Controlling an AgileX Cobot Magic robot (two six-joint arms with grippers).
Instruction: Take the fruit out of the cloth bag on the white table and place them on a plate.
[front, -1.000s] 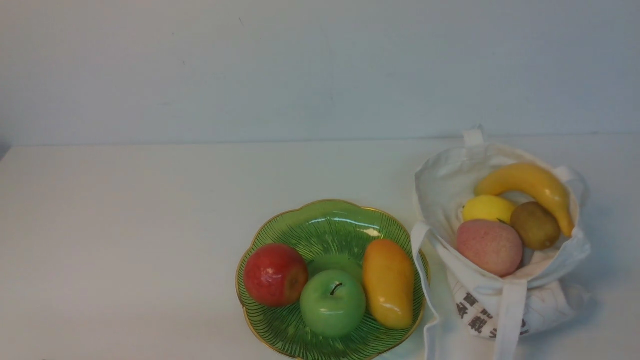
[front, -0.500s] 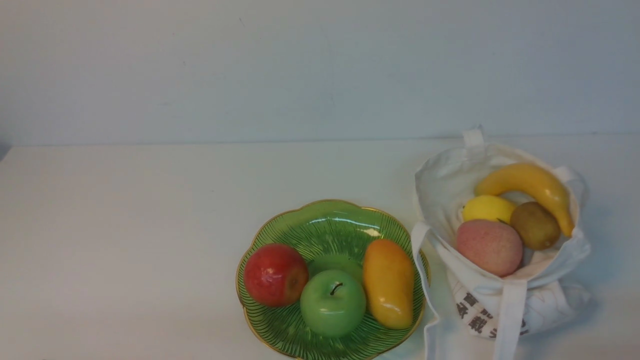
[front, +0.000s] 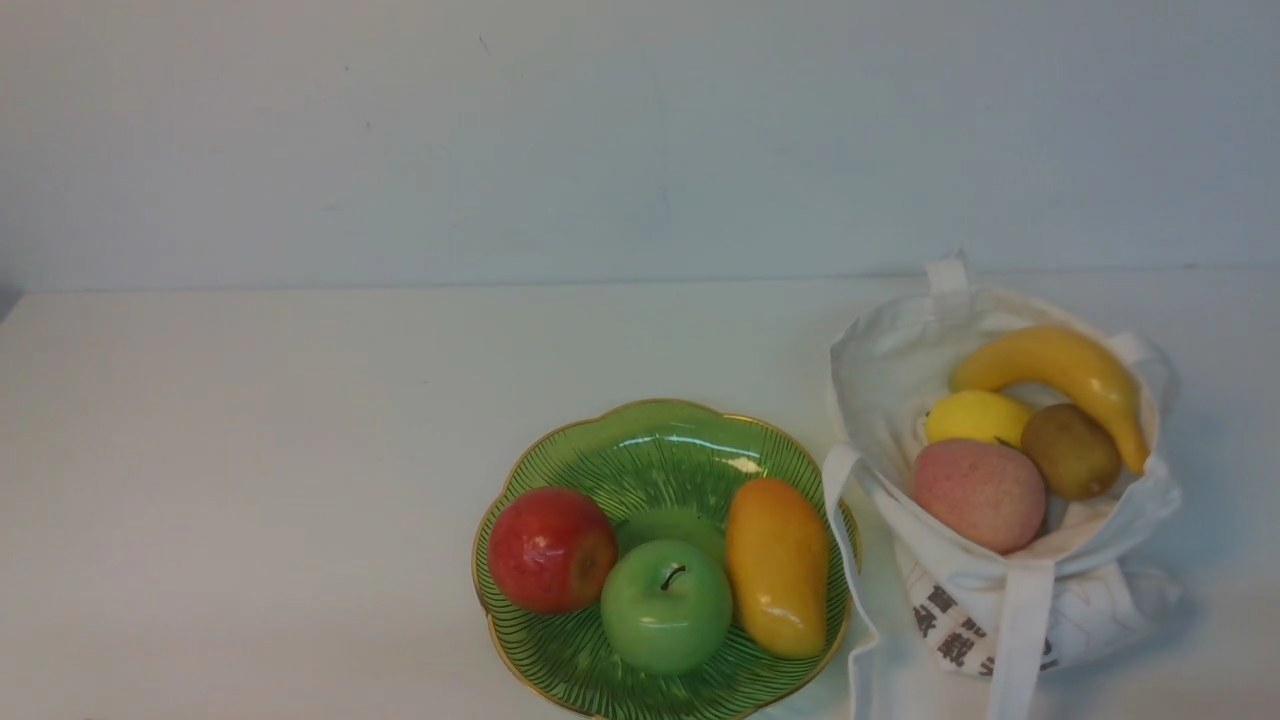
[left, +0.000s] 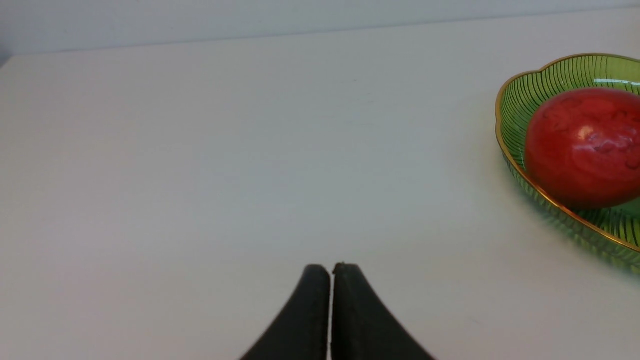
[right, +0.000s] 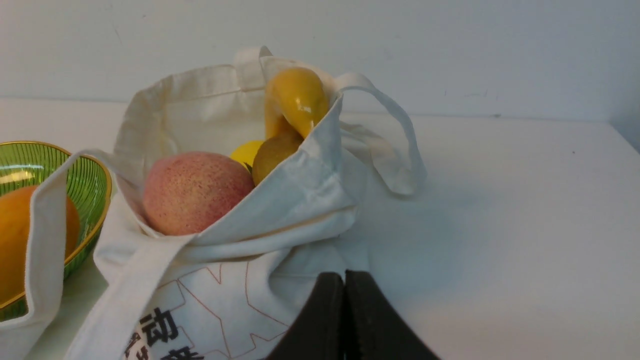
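Observation:
The white cloth bag (front: 1000, 600) stands open at the right on the white table (front: 250, 450). In it lie a banana (front: 1070, 370), a lemon (front: 975, 417), a kiwi (front: 1070, 452) and a pink speckled fruit (front: 978, 494). The green plate (front: 660, 450) left of it holds a red apple (front: 551, 549), a green apple (front: 665, 605) and an orange mango (front: 777, 566). No gripper shows in the front view. My left gripper (left: 331, 270) is shut and empty over bare table, left of the plate (left: 515, 100). My right gripper (right: 344, 277) is shut and empty, close to the bag (right: 280, 215).
A pale wall (front: 640, 140) rises behind the table's far edge. One bag strap (front: 1020, 640) hangs down the bag's front, another (front: 850, 560) drapes beside the plate's rim. Bare tabletop spreads across the left half.

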